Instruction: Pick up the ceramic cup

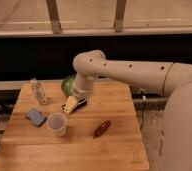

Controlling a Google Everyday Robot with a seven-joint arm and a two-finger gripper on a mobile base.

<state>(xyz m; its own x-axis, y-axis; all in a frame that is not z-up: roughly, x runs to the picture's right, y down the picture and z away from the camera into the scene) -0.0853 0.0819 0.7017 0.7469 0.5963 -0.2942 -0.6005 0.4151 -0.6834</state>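
Over the middle of the light wooden table (120,150) hangs the pale tool (71,105), at the end of a cream-coloured robot arm (134,75). I cannot tell whether the tool is open or closed. The small pale whitish ceramic cup (57,123) stands upright just in front of the tool and slightly to its left in the view, apart from it. A dark elongated object (81,103) lies right beside the tool. Behind the tool, the arm partly hides a round green bowl (67,85). A small clear ribbed bottle (38,91) stands to the tool's left, a blue sponge-like pad (36,117) lies left of the cup, and a reddish-brown oblong item (102,128) lies to the tool's front right.
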